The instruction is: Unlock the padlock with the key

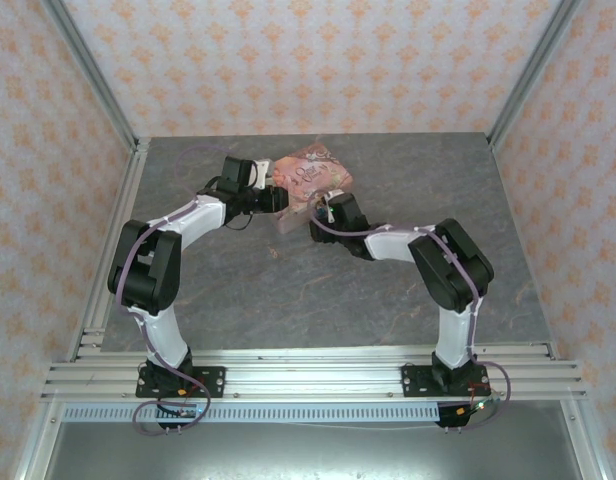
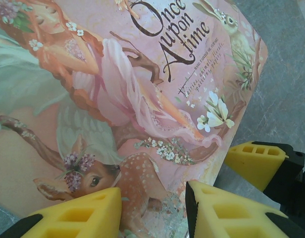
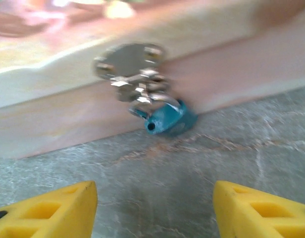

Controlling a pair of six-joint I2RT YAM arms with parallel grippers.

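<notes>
Though blurred, padlock (image 3: 167, 118) tilted, bottom camera-ward.

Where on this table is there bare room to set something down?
Bare table lies between the left arm and right arm, from the rail up toward the box, and in the far right corner. It is crowded at the box's near edge, where the left gripper, right gripper and padlock gather.
</notes>
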